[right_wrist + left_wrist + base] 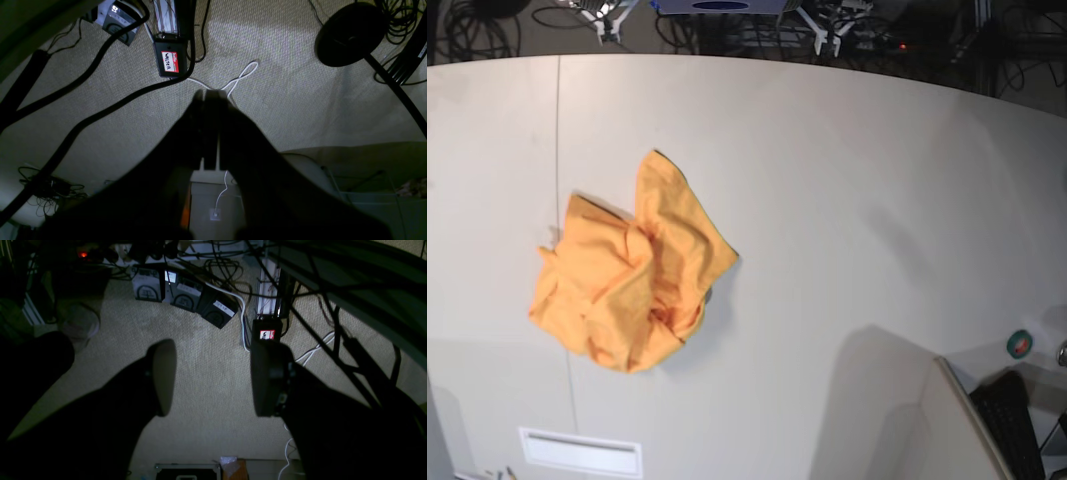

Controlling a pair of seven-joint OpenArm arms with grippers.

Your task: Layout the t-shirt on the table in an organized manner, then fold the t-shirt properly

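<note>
I see the t-shirt [627,270] lying crumpled on the table [847,200], near its left edge, across the dark seam. My left gripper [210,380] is open over the carpet. My right gripper [208,96] is closed, holding nothing.

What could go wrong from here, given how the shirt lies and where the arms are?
1. The t-shirt lies crumpled in a heap on the table; a blind pinch may catch several layers and not spread it.
2. Both wrist views show only floor and cables, so neither the left gripper, open, nor the right gripper, shut, has the shirt in sight.
3. The shirt overlaps the table's seam line, where cloth might snag if dragged.
</note>
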